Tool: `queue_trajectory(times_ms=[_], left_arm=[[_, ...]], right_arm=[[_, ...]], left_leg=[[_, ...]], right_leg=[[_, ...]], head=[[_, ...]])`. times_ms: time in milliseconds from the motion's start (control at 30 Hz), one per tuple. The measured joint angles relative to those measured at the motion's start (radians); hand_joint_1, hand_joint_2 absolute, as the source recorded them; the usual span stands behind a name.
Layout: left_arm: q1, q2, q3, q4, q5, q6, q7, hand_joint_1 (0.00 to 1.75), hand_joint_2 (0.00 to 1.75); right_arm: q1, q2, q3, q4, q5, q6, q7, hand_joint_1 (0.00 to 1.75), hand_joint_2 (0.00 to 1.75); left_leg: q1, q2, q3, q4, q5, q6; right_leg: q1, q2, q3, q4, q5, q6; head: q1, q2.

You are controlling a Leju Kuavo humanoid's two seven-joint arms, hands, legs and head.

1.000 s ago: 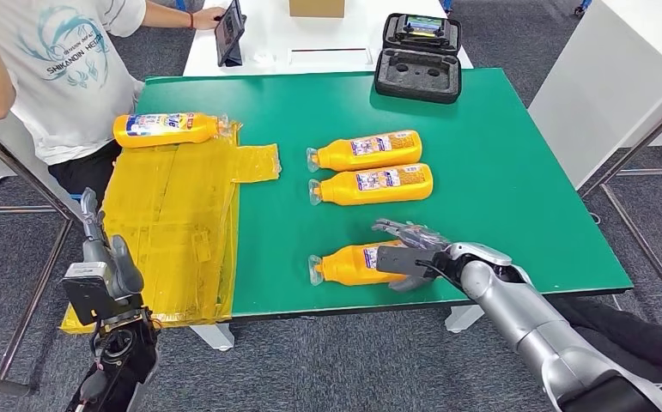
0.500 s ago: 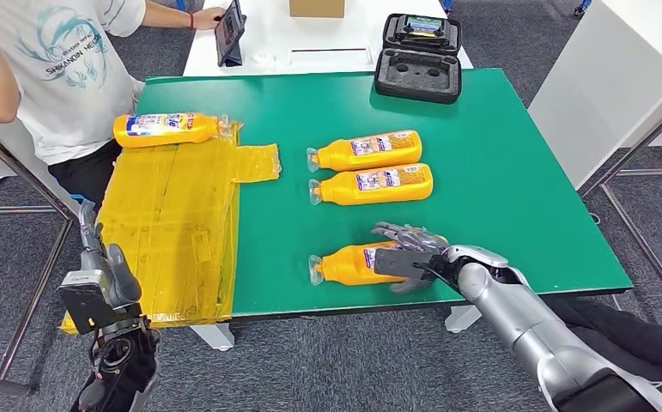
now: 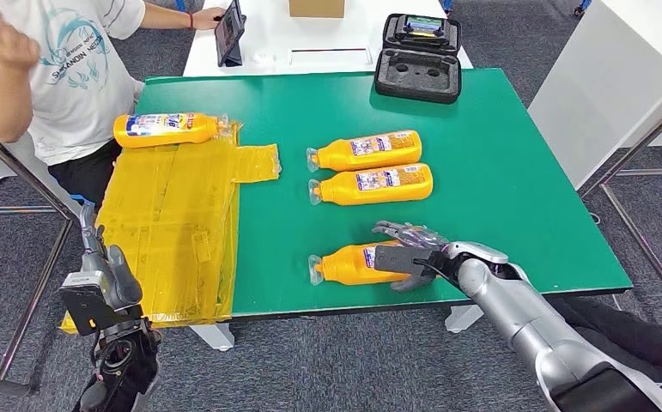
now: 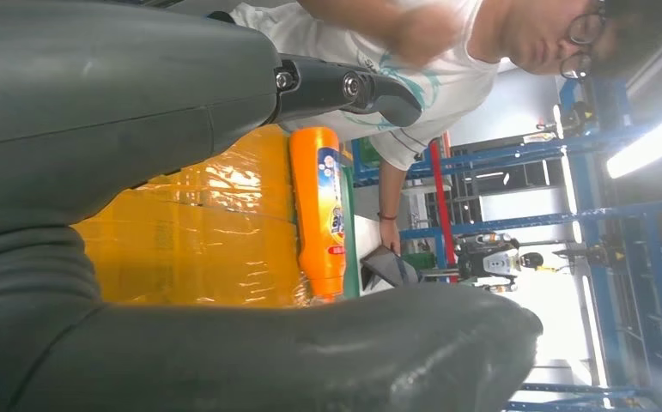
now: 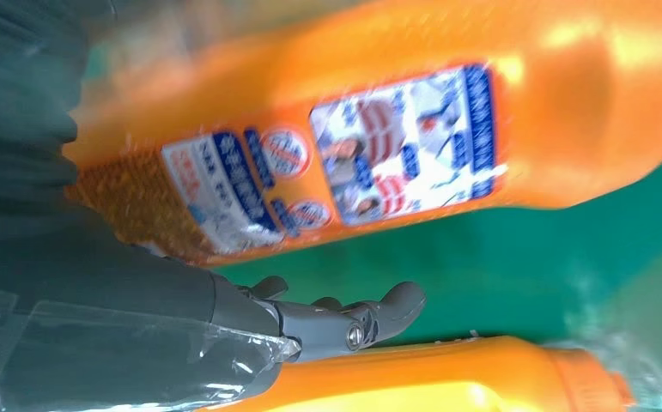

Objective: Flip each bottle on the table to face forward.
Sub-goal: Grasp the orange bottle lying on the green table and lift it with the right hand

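High head view — close, turned wrist views

Right hand [image 3: 406, 255] reaches forward, fingers [image 3: 393, 229] spread; left hand [image 3: 95, 283] is held up (fingers apart).

A robotics lab or test workshop. Grey carpet tiles [image 3: 327, 360], a green bench [image 3: 499, 172], white partitions [image 3: 602, 94]; blue metal racking [image 4: 619, 215] under strip lights
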Motion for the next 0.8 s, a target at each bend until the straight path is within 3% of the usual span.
queue_trajectory(times_ms=[367, 567, 800], left_arm=[[0.004, -0.002, 0.005, -0.001, 0.0, 0.0, 0.0, 0.0, 0.0], [0.011, -0.007, 0.017, -0.007, 0.017, 0.0, 0.0, 0.0, 0.0], [0.01, -0.014, 0.022, -0.021, 0.029, 0.0, 0.0, 0.0, 0.0]], right_arm=[[-0.01, 0.004, 0.003, 0.011, 0.007, 0.0, 0.002, 0.0, 1.75], [-0.08, 0.036, 0.034, 0.088, 0.02, 0.012, 0.002, 0.23, 1.75], [-0.094, 0.043, 0.072, 0.139, 0.009, 0.019, -0.006, 0.23, 1.75]], left_leg=[[0.0, 0.0, 0.0, 0.0, 0.0, 0.0], [0.0, 0.0, 0.0, 0.0, 0.0, 0.0], [0.0, 0.0, 0.0, 0.0, 0.0, 0.0]], right_leg=[[0.0, 0.0, 0.0, 0.0, 0.0, 0.0], [0.0, 0.0, 0.0, 0.0, 0.0, 0.0], [0.0, 0.0, 0.0, 0.0, 0.0, 0.0]], head=[[0.0, 0.0], [0.0, 0.0], [0.0, 0.0]])
